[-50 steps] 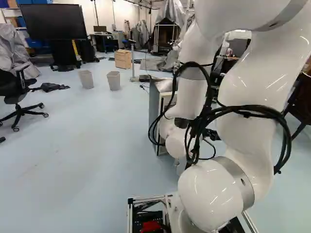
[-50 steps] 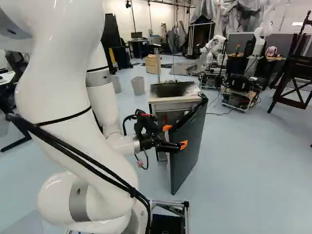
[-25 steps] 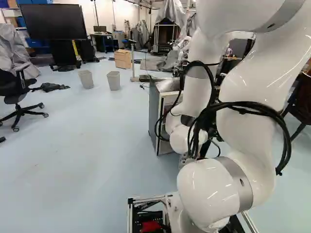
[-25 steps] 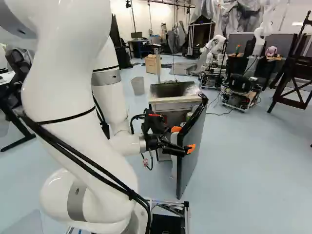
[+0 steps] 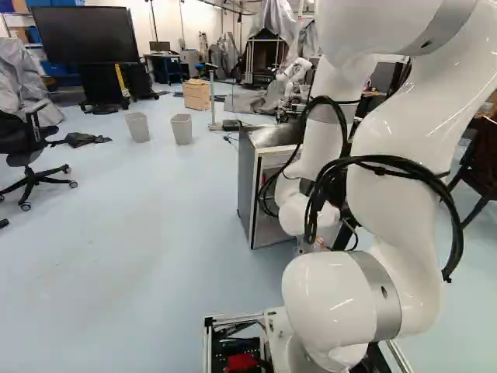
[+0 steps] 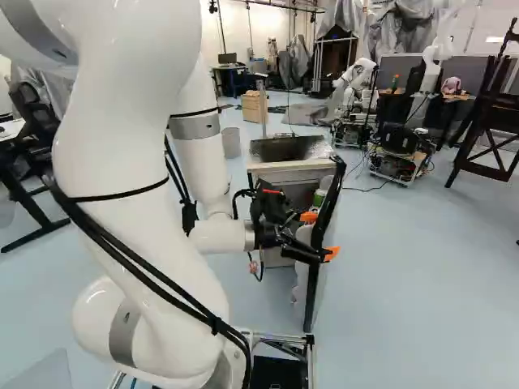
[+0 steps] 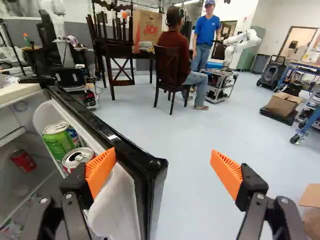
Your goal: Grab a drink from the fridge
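Presently, the black two-finger gripper with orange pads (image 6: 320, 235) stands spread, centre of the right base view, the black-edged fridge door (image 7: 115, 137) between its fingers. A green printed can (image 7: 57, 141) and a red-and-white lettered can (image 7: 78, 157) occupy the door's white shelf.

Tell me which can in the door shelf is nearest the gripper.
The can with red on its side, beside one orange pad; the green can and the blue can stand farther away.

- Outside the fridge door (image 7: 131, 151): open room above the floor (image 7: 185, 130).
- On its inner face: bin (image 7: 119, 205) and cans (image 7: 58, 142) obstruct.
- Inward of it: gap into the fridge (image 7: 10, 117).
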### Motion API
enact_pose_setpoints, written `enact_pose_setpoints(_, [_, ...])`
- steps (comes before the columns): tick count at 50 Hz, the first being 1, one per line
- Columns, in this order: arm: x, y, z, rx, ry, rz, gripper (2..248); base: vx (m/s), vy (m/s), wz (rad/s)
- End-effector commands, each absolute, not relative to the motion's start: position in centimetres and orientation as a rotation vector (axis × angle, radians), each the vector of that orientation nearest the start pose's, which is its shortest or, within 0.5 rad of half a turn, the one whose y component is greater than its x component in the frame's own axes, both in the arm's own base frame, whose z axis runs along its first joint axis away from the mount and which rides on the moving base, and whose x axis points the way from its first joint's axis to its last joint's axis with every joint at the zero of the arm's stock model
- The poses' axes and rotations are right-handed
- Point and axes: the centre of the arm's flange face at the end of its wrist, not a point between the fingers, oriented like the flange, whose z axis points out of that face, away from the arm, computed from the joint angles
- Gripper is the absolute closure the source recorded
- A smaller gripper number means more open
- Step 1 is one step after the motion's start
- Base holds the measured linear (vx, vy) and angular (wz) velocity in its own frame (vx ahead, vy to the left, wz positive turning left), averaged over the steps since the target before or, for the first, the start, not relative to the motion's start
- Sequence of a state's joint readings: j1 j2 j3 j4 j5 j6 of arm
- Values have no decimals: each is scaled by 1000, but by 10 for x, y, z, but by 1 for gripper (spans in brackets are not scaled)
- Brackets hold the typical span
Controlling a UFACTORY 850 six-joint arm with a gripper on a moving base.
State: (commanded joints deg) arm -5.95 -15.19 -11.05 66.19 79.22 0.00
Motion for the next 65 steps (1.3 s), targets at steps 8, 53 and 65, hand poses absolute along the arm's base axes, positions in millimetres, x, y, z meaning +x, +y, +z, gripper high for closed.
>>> enact_pose_setpoints(8, [251, -120, 285, 1592, -1160, 1226, 3, 0, 0, 0])
enact_pose_setpoints(53, [286, -206, 281, 1360, -1337, 1135, 3, 0, 0, 0])
enact_pose_setpoints(65, [295, -231, 279, 1303, -1373, 1122, 3, 0, 0, 0])
